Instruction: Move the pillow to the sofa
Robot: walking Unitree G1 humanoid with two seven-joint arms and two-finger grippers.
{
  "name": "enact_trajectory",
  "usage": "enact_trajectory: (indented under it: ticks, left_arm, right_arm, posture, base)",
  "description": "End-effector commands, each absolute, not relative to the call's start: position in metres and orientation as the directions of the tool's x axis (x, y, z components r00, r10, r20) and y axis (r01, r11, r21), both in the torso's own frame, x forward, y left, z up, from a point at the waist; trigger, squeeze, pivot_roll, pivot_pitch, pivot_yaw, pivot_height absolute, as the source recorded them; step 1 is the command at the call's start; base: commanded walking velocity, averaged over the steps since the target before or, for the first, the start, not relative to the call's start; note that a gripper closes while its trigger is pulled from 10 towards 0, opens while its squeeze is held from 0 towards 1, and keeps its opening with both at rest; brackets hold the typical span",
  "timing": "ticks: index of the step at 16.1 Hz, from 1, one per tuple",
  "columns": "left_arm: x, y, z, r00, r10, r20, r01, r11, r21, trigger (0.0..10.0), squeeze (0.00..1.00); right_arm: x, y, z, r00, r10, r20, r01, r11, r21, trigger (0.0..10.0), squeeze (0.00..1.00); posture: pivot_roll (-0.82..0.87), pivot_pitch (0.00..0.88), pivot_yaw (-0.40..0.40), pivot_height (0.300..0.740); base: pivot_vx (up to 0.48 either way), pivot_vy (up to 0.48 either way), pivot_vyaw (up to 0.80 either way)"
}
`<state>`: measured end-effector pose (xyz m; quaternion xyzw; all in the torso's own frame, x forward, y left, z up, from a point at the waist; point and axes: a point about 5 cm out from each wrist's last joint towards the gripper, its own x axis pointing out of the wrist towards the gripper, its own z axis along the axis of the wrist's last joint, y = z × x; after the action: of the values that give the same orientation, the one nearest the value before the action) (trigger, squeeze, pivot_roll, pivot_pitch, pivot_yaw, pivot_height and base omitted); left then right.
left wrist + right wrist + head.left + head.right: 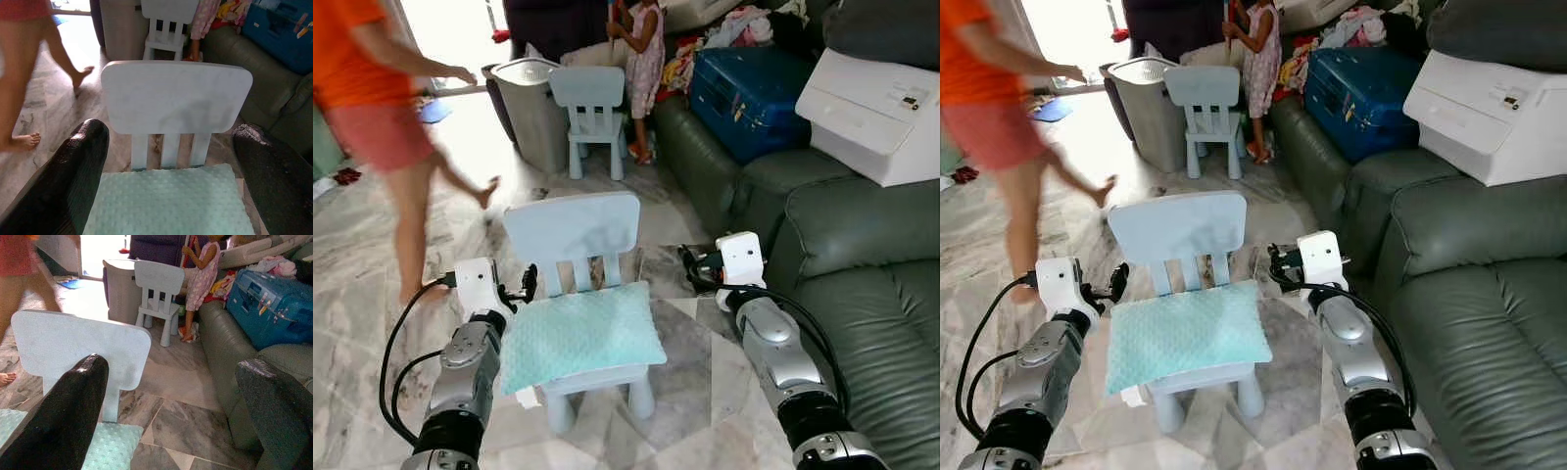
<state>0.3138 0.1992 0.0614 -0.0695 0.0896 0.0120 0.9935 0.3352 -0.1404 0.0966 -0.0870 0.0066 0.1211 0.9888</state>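
With fingers spread wide and holding nothing, the left gripper (527,284) and right gripper (690,264) hover at either side of the mint pillow (576,335), which lies on a pale blue child's chair (574,231) beside the green sofa (862,284).

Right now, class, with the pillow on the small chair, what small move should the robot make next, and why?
Probably lower both open end effectors, left and right, onto the pillow's side edges; they flank it on the chair without touching it.

home living room: sofa (862,264), kids' chairs (592,108)
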Motion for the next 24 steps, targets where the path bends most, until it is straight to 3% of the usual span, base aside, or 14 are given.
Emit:
enact_trajectory:
  ticks: [1, 14, 24]
  left_arm:
    - [0.3158, 0.203, 0.0667, 0.987, 0.023, -0.16, -0.045, 0.99, -0.134, 10.0, 0.0]
    - [0.3152, 0.2016, 0.0645, 0.985, 0.018, -0.169, -0.041, 0.99, -0.136, 10.0, 0.0]
    - [0.3129, 0.2018, 0.0586, 0.978, 0.062, -0.198, -0.082, 0.992, -0.098, 10.0, 0.0]
  right_arm:
    - [0.3372, -0.1384, 0.1001, 0.969, 0.246, -0.022, -0.246, 0.955, -0.168, 10.0, 0.0]
    - [0.3371, -0.1389, 0.0995, 0.968, 0.25, -0.023, -0.251, 0.952, -0.174, 10.0, 0.0]
    - [0.335, -0.1395, 0.0973, 0.967, 0.254, -0.029, -0.255, 0.951, -0.177, 10.0, 0.0]
  posture:
    - [-0.12, 0.0, 0.05, 0.74]
    - [-0.12, 0.0, 0.049, 0.74]
    - [-0.12, 0.0, 0.045, 0.74]
  base:
    - [0.292, 0.0, 0.0]
    - [0.282, 0.286, 0.0]
    - [0.0, 0.025, 0.0]
